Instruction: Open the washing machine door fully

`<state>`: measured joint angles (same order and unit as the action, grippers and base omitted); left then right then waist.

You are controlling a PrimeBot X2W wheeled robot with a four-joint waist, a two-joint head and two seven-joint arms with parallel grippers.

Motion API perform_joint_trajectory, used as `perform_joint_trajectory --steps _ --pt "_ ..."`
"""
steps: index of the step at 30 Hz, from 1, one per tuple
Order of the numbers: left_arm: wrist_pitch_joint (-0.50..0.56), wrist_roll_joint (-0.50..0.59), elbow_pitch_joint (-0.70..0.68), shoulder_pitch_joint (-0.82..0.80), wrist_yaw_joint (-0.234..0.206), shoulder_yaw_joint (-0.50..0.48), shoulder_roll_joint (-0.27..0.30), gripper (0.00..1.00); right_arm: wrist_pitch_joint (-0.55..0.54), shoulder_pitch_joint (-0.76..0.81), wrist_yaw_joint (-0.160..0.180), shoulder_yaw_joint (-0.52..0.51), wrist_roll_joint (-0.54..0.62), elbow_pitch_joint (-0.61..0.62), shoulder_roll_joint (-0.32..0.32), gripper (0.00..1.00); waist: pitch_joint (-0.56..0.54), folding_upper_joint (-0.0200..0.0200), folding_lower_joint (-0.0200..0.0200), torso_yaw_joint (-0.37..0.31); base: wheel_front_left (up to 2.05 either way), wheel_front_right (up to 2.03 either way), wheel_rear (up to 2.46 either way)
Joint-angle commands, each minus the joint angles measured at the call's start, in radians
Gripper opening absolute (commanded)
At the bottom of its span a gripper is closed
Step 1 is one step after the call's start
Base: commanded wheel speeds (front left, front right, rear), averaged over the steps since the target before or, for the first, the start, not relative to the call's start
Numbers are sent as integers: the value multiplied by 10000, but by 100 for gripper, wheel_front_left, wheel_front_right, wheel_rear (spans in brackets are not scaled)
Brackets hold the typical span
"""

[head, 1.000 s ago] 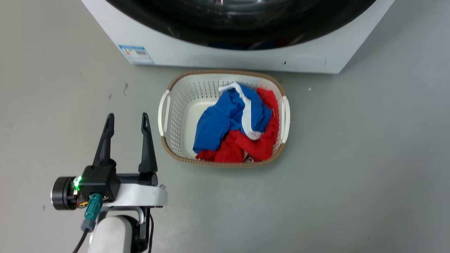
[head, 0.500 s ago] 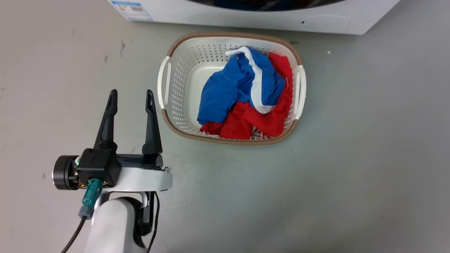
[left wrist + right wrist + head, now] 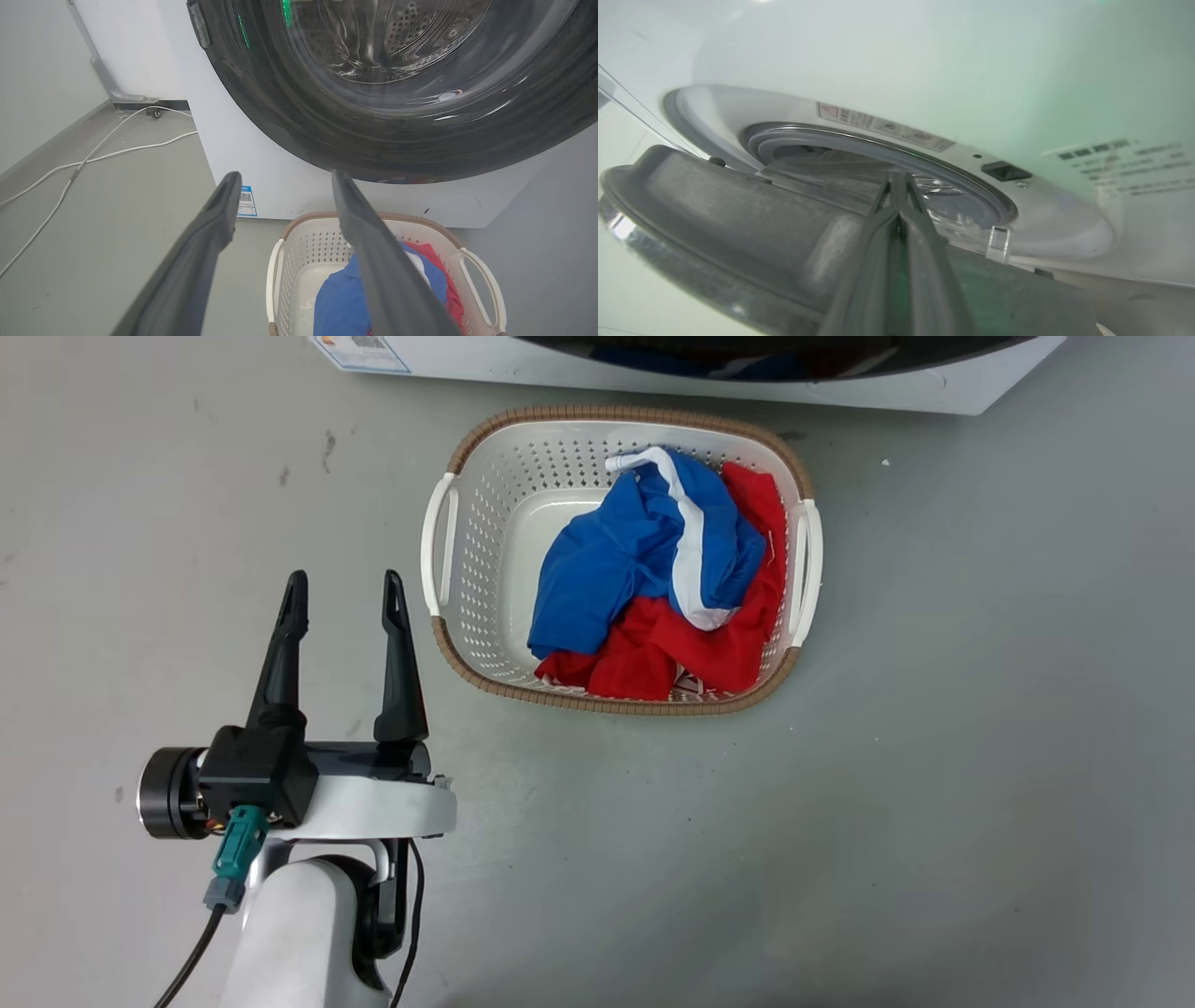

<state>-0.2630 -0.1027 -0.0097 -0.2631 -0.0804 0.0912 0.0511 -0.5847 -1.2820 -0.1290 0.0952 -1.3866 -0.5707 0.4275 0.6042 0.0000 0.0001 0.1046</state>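
In front of the machine [image 3: 219,130], the door [image 3: 714,210] stands ajar, its inner face off the rubber ring [image 3: 808,133]; the basket [image 3: 485,504] sits just before the machine; the right gripper [image 3: 896,184], jaws pressed together, lies over the door's inner rim; the left gripper [image 3: 344,581], jaws wide, hangs beside the basket. Recommended: sweep the rim outward in an arc about the hinge, avoiding the glass.

We count one washing machine [image 3: 224,140], one washing machine door [image 3: 289,116], one laundry basket [image 3: 485,523], one blue garment [image 3: 597,569], one red garment [image 3: 709,653] and at least two label stickers [image 3: 246,201].
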Motion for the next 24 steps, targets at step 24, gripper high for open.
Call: perform_joint_trajectory --steps 24 --pt "-27 106 181 465 118 -277 -9 100 -1630 3800 -29 1000 -737 2586 -484 0 -1221 0 -1 -418 0 0 0"
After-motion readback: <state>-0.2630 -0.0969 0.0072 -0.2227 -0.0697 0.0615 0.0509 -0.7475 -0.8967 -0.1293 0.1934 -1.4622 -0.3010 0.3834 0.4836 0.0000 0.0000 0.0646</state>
